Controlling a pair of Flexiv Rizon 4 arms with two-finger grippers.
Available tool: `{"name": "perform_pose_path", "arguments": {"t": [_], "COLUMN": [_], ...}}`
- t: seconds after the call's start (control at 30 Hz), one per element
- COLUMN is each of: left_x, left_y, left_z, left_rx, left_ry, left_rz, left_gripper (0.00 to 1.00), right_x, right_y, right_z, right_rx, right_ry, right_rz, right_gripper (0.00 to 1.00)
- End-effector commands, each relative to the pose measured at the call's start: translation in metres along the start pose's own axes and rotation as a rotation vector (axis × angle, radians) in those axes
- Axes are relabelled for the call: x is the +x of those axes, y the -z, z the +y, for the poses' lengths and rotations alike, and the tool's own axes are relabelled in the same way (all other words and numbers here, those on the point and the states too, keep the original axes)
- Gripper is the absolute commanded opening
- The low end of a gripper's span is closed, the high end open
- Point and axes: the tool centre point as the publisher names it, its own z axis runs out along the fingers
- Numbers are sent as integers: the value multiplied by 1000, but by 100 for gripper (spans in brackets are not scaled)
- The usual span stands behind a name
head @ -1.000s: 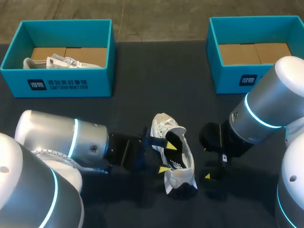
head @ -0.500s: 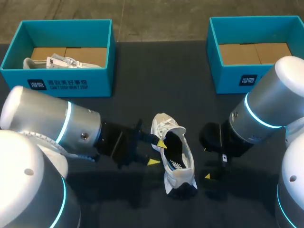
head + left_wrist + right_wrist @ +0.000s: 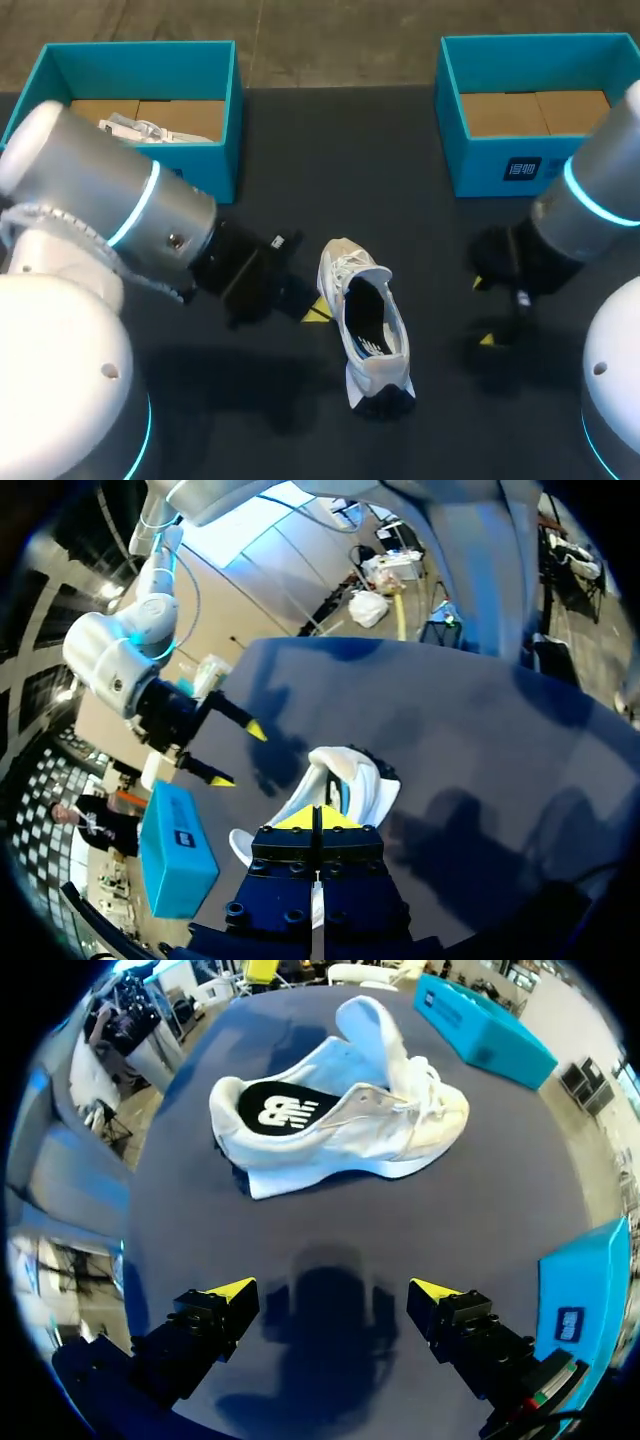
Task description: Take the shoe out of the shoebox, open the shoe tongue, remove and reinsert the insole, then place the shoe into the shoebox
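Your left gripper (image 3: 315,818): tips pressed together, holding nothing, just beside the shoe (image 3: 366,330). Your right gripper (image 3: 332,1290): wide open, empty, apart from the shoe on its other side. Shoe sits on its sole on the surface (image 3: 300,190) between them, tongue (image 3: 370,1025) lifted, black insole (image 3: 275,1110) in. It's outside the left box (image 3: 140,165) and right box (image 3: 500,150).

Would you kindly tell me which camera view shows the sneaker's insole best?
The right wrist view: the black insole lies exposed in the heel of the white sneaker, ahead of the open right gripper. The head view shows it only as a dark strip. In the left wrist view the left gripper largely hides it.
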Motion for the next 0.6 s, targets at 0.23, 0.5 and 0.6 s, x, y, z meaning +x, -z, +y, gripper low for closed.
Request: {"name": "perform_pose_path", "arguments": {"t": [0.23,0.5,0.6], "left_x": [-5,-5,-11], "left_y": [6,6,3], "left_z": [0,0,0], "left_rx": [1,1,8], "left_ry": [-4,-4,-66], "left_rz": [268,268,322], "left_gripper": [0,0,0], "right_x": [10,9,10], "right_y": [31,32,38], "right_z": [-27,-30,-42], "right_rx": [-70,-71,-38], "right_ry": [105,102,110], "right_rz": [-7,-4,2], "right_gripper": [100,100,100]}}
